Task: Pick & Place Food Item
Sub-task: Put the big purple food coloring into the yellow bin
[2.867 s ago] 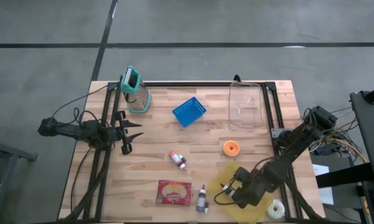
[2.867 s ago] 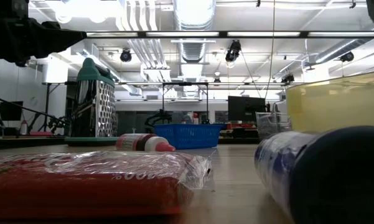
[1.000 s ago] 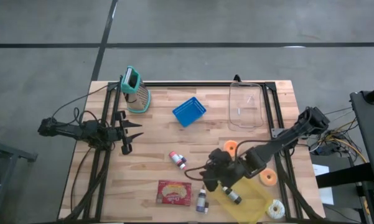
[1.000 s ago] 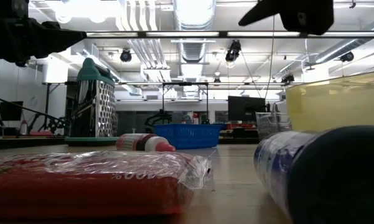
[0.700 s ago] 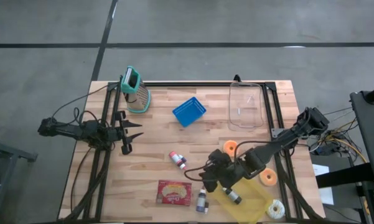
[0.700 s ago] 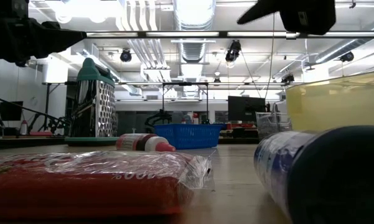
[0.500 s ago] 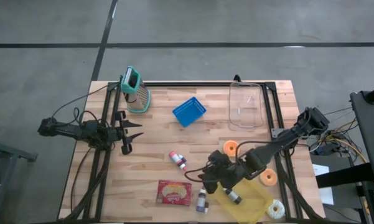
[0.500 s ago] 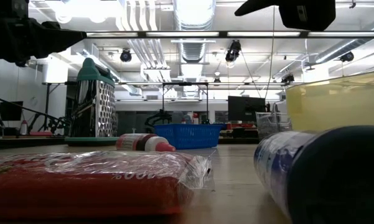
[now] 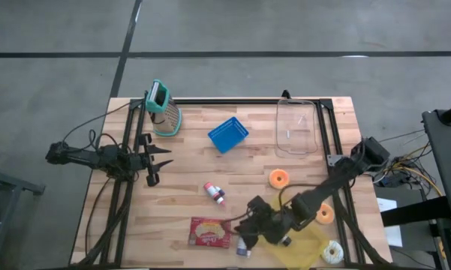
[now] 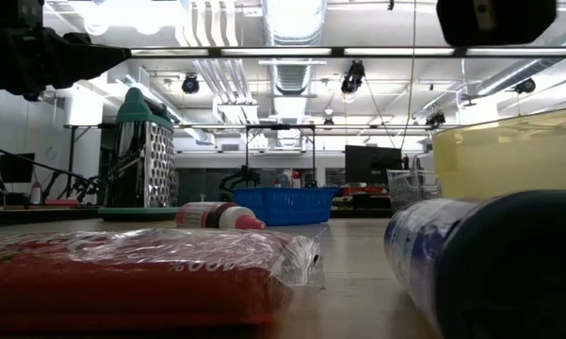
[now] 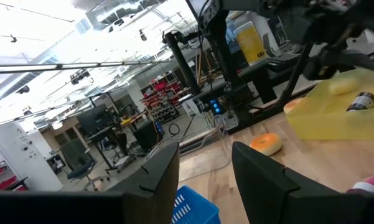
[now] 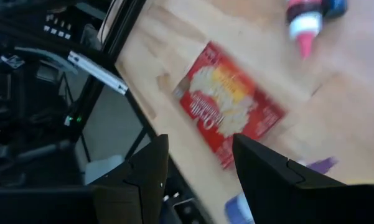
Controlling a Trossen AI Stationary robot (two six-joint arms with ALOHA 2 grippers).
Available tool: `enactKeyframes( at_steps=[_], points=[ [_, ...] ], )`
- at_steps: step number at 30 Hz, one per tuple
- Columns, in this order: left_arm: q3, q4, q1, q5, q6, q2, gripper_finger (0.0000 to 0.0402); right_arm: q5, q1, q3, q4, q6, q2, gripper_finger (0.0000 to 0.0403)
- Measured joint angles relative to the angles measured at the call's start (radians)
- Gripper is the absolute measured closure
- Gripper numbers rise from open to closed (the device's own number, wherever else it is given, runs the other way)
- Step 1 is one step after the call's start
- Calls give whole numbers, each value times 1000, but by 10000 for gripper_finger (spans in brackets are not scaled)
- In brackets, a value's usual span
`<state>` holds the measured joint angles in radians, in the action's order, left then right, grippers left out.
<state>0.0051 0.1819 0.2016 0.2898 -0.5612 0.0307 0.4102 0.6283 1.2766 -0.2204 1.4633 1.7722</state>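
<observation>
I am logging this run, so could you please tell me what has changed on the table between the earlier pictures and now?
The right gripper, open and empty, left the yellow bin at the near right, swung toward the table's middle, then came nearer, over the small bottle beside the red food packet. An orange donut now shows where that arm had been. The left gripper, grater and blue basket stayed put.

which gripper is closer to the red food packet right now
Right. The right gripper hovers open just beside the red food packet, on its inner side. The left gripper waits far off by the table's left edge.
</observation>
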Motion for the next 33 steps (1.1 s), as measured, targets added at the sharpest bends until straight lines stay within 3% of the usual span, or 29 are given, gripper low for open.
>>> enactKeyframes(
  at_steps=[5,10,15,24,33],
  points=[
    [0,0,0,0,0,0,250,10,38,137,-26,0,103,227],
    [0,0,0,0,0,0,250,47,73,319,-196,38,198,227],
    [0,-1,0,0,0,0,250,91,97,501,-390,181,276,227],
    [0,-4,0,0,0,0,250,56,100,752,-681,419,413,227],
    [0,-4,0,0,0,0,250,43,100,869,-851,617,504,227]
  ],
)
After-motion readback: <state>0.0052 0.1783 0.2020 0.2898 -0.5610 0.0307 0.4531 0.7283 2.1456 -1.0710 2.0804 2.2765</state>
